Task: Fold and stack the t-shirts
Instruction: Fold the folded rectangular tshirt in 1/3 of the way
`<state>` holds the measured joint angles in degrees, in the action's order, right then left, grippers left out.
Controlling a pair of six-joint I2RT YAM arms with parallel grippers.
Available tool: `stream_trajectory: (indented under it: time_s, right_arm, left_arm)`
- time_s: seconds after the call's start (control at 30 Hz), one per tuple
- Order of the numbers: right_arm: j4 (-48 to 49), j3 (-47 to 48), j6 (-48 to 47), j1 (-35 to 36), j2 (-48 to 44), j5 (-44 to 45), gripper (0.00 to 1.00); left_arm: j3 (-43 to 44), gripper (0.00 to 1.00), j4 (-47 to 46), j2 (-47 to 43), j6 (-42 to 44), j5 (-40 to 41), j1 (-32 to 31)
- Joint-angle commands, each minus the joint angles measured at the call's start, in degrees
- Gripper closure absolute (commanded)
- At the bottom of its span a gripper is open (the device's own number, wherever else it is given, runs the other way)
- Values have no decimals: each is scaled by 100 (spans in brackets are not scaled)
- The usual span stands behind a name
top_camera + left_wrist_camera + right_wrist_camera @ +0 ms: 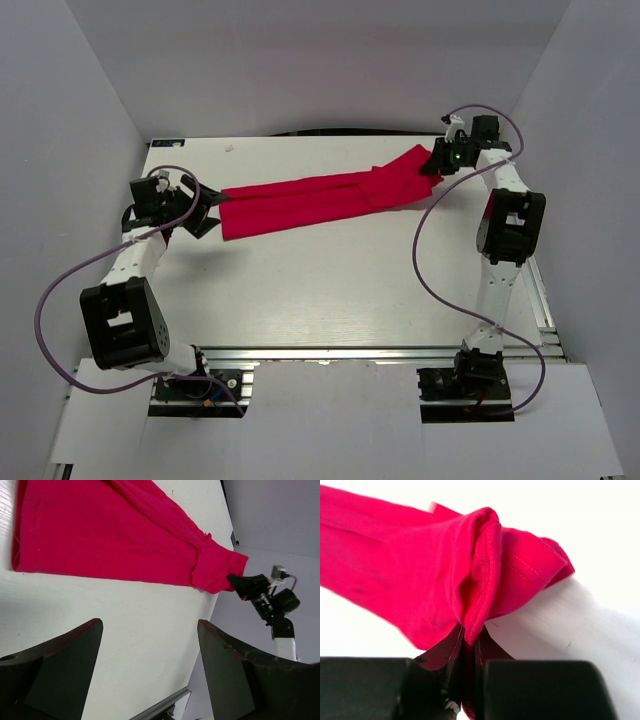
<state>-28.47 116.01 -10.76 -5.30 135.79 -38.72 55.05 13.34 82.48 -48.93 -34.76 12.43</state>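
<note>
Cloth of the red t-shirt lay as a long band across the far worktop, its right end clamped in your right end effector, its left end just beside your spread-apart, empty left end effector.

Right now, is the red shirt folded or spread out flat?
Folded: the red t-shirt lies as a long narrow band across the table, one end pinched in the right pincer.
</note>
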Motion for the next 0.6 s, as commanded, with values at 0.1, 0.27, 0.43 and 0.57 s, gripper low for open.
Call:
stream_trajectory:
  time_s: [0.1, 0.27, 0.43, 0.57]
  right_arm:
    - [-159, 317, -31, 406, -632, -452, 100]
    - [-106, 326, 101, 837, -720, -514, 100]
    - [17, 423, 224, 1347, -799, -470, 100]
    - [87, 475, 259, 1847, -756, -356, 100]
  left_arm:
    - [-55, 12, -51, -320, 94, -197, 5]
    - [-82, 12, -51, -381, 94, -224, 5]
    - [-99, 12, -69, -399, 85, -268, 5]
    - [-126, 12, -113, -399, 50, -312, 5]
